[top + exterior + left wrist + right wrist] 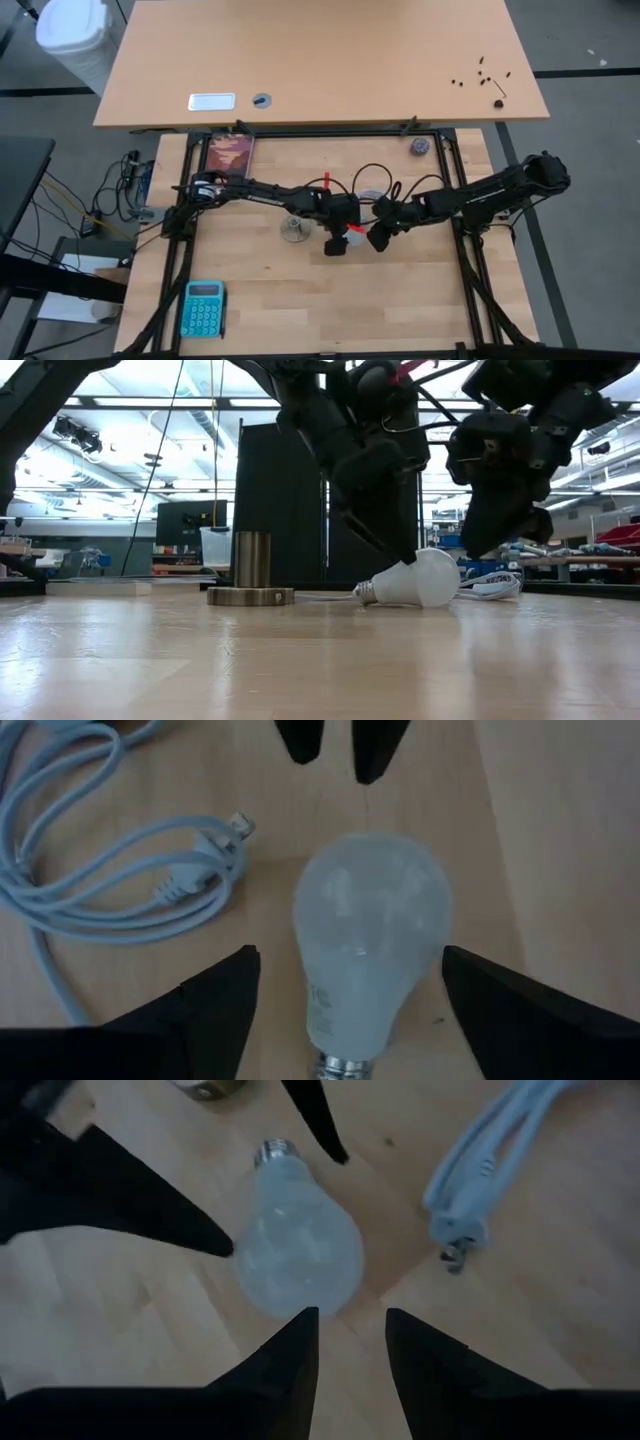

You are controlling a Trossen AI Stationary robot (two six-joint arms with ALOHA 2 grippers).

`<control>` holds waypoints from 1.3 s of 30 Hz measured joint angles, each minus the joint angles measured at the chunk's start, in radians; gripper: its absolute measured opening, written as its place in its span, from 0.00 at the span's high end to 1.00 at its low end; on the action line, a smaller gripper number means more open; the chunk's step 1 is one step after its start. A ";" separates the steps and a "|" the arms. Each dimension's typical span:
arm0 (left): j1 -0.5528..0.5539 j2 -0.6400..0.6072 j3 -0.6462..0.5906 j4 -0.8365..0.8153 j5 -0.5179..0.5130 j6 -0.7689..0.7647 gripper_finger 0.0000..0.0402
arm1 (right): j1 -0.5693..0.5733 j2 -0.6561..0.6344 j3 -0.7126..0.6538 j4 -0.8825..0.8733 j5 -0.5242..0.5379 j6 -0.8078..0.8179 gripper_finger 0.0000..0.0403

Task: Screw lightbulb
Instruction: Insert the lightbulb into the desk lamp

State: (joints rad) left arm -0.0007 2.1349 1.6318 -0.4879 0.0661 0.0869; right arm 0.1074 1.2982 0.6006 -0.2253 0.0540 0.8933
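The white lightbulb (418,579) lies on its side on the wooden table, its silvery screw base (366,593) pointing toward the metal socket (250,570). My left gripper (350,960) is open wide and slants down over it, one finger on each side of the glass (370,920). My right gripper (350,1315) comes from the opposite side, its fingers a narrow gap apart with nothing between them, just off the bulb's round end (300,1295). In the high view both grippers (338,243) (378,238) partly cover the bulb. My left gripper's fingers (215,1010) stand on either side of the bulb's widest part, slanting down from above and lying along the bulb. One fingertip (215,1240) shows right at the glass; whether it touches, I cannot tell. The bulb rests on the table.
A coiled white cord (120,870) with its plug lies beside the bulb. The socket (295,231) stands just left of the grippers. A teal calculator (203,308) sits near the front left, a small grey ball (419,147) at the back right.
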 joint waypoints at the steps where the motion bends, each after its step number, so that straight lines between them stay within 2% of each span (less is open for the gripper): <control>1: 0.000 0.000 0.000 0.006 -0.005 0.017 0.24 | 0.000 0.006 0.000 0.010 -0.001 -0.003 0.68; 9: -0.001 0.030 0.000 0.039 -0.009 0.059 0.33 | 0.000 0.037 0.000 0.018 -0.047 0.007 0.68; 15: -0.001 0.049 0.000 0.018 -0.004 -0.015 0.34 | -0.002 0.043 0.000 0.027 -0.047 0.021 0.68; 23: -0.003 0.083 0.000 0.057 0.016 -0.028 0.36 | -0.018 0.043 0.000 0.031 -0.048 0.022 0.69; 27: -0.007 0.084 0.000 0.061 -0.009 -0.044 0.43 | -0.019 0.043 0.000 0.031 -0.048 0.030 0.69; 34: -0.008 0.085 0.022 0.038 -0.038 -0.058 0.64 | -0.024 0.006 0.000 0.014 -0.105 0.056 0.69; 39: -0.006 0.075 0.026 0.030 -0.040 -0.126 0.66 | -0.023 -0.077 0.000 -0.042 -0.122 0.083 0.69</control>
State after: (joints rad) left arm -0.0071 2.2103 1.6573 -0.4575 0.0259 -0.0392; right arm 0.0841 1.2212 0.6006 -0.2669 -0.0678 0.9766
